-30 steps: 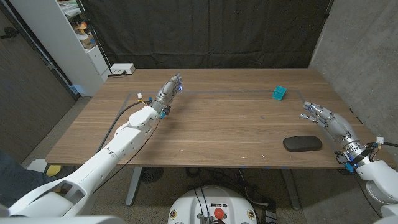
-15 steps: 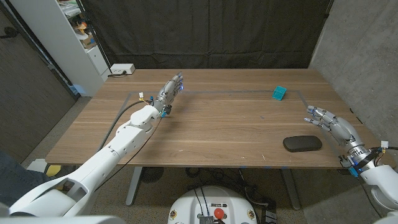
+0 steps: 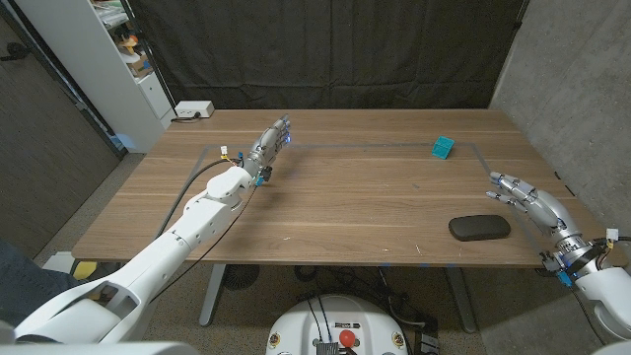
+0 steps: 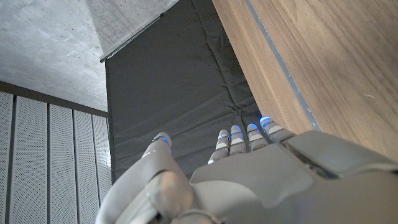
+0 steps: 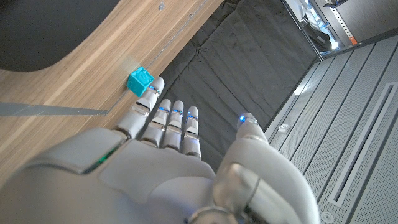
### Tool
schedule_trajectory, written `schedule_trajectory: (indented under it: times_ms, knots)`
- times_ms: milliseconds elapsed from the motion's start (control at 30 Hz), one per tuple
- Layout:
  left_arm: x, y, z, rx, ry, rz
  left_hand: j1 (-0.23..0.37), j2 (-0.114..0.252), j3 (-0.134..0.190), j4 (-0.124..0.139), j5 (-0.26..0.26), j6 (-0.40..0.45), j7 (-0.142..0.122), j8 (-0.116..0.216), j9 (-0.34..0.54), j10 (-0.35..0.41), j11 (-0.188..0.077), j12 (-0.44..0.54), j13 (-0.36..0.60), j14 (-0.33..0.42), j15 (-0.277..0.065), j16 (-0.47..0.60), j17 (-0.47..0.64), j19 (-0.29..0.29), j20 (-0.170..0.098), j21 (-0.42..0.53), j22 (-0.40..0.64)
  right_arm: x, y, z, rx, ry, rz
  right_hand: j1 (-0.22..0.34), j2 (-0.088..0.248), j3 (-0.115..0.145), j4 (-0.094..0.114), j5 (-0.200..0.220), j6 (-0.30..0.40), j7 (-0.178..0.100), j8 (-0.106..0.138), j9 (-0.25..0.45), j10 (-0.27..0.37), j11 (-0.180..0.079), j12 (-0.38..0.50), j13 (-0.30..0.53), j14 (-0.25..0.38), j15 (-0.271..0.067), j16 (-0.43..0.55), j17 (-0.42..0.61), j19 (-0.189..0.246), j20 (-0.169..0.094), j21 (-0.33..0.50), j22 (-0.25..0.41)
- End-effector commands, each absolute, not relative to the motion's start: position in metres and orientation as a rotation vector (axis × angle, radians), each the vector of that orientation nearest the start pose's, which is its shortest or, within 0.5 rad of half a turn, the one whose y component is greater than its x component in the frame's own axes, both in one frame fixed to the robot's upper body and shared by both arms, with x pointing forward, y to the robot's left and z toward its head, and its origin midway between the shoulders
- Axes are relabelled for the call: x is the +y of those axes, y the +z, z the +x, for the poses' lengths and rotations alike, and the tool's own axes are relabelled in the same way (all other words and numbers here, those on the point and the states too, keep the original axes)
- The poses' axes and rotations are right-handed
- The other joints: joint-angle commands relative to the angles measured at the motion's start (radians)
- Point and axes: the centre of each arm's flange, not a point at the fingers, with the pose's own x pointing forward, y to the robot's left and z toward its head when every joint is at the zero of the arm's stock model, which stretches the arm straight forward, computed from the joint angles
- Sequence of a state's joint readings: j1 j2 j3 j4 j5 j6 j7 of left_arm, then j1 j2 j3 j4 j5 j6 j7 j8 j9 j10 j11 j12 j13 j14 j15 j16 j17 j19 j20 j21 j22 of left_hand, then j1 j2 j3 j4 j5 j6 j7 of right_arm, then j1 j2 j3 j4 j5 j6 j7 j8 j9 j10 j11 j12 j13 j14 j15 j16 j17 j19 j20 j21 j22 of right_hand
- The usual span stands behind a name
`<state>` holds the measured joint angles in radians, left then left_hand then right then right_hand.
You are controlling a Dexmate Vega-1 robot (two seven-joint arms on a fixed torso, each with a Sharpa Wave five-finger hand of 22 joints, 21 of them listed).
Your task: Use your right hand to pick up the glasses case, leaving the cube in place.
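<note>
1. Black curtain hangs behind the wooden table (image 3: 345,197), a concrete wall stands on the robot's right, and a white shelf unit (image 3: 99,69) stands off its left side.
2. Thin grey tape lines (image 3: 375,145) mark a rectangle on the table top.
3. No brand, label or writing can be read on anything in these views.
4. Right hand (image 3: 527,200) hovers near the table's right edge, fingers spread apart and holding nothing; in the right wrist view (image 5: 168,162) the fingertips show small blue lights.
5. Glasses case (image 3: 480,228), dark and oval, lies flat on the table just beside the right hand, on its inner side and a little nearer the robot; the hand is not touching it.
6. Cube (image 3: 442,148), turquoise, sits on the table well beyond the right hand's fingertips, near the far tape line; the right wrist view shows it (image 5: 140,81) past the fingertips.
7. Left hand (image 3: 271,143) is reached out toward the far side of the table, fingers extended close together and holding nothing; its fingertips (image 4: 238,134) also glow blue.
8. White box (image 3: 193,109) with a cable sits at the far left corner of the table, beyond the left hand.
</note>
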<state>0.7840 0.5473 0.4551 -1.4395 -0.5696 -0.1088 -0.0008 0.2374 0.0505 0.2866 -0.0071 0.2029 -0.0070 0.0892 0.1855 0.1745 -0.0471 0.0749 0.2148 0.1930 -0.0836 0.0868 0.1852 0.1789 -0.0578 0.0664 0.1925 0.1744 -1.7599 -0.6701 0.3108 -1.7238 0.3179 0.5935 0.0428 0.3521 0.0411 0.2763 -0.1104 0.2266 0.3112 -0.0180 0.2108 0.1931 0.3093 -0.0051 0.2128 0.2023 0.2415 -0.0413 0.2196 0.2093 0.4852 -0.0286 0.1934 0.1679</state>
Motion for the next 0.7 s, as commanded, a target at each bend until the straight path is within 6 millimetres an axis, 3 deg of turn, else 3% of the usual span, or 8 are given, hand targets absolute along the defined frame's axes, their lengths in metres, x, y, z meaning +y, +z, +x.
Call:
schedule_trajectory:
  times_ms: [33, 700]
  knots:
    - [0.2334, 0.0032, 0.6493, -0.535, -0.304, 0.119, 0.002, 0.011, 0.004, -0.004, -0.005, 0.006, 0.007, 0.002, 0.004, 0.003, 0.002, -0.003, 0.002, -0.003, 0.002, 0.003, 0.005, -0.011, -0.004, 0.005, 0.005, -0.4586, -0.1418, 0.4120, -0.679, -0.056, -0.567, 0.008, -0.001, 0.002, -0.008, 0.010, 0.009, -0.002, 0.003, 0.002, 0.004, -0.002, 0.005, 0.003, 0.010, -0.009, 0.004, 0.002, 0.010, -0.001, 0.005, 0.002]
    - [0.2296, 0.0047, 0.6499, -0.532, -0.305, 0.128, 0.001, 0.012, 0.003, -0.006, -0.006, 0.005, 0.009, 0.001, 0.004, 0.002, 0.002, -0.003, 0.002, -0.005, 0.002, 0.003, 0.005, -0.017, -0.004, 0.003, 0.005, -0.4606, -0.1389, 0.4057, -0.710, -0.152, -0.783, 0.013, -0.004, 0.003, -0.012, 0.016, -0.003, -0.012, -0.003, 0.002, -0.012, -0.010, -0.004, 0.004, 0.008, -0.016, 0.001, 0.002, 0.011, -0.005, 0.003, 0.002]
